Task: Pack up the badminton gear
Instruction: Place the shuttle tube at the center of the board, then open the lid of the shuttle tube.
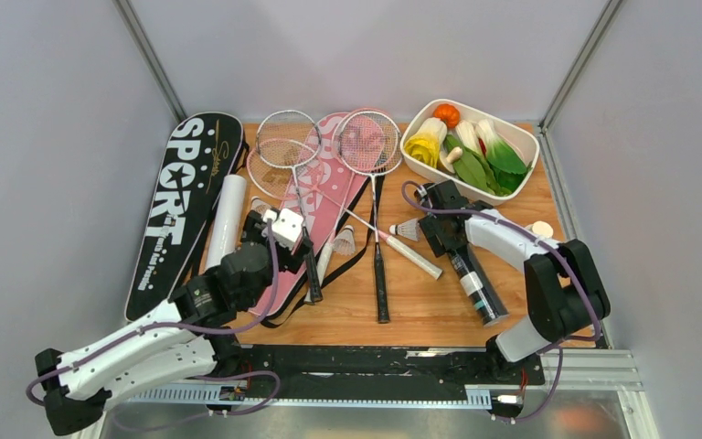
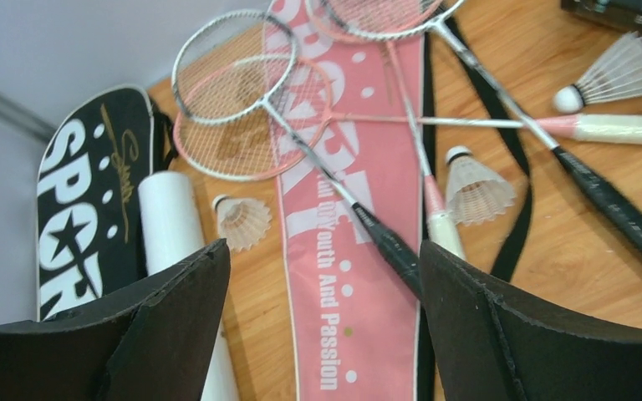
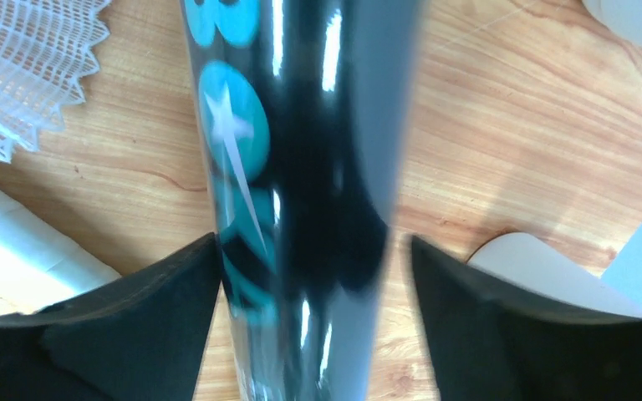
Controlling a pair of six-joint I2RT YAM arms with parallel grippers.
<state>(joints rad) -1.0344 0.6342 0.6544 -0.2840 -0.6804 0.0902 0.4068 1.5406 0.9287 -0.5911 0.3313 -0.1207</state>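
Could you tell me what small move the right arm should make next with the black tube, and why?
Probably close the right gripper on the glossy black tube with teal print. In the right wrist view the tube runs straight between the jaws, with a gap on the right side, so it does not look firmly gripped. It lies on the wooden table.

A robot test cell in a lab; plain grey partition walls with metal corner posts enclose a wooden tabletop; a slotted aluminium rail runs at 6 o'clock.
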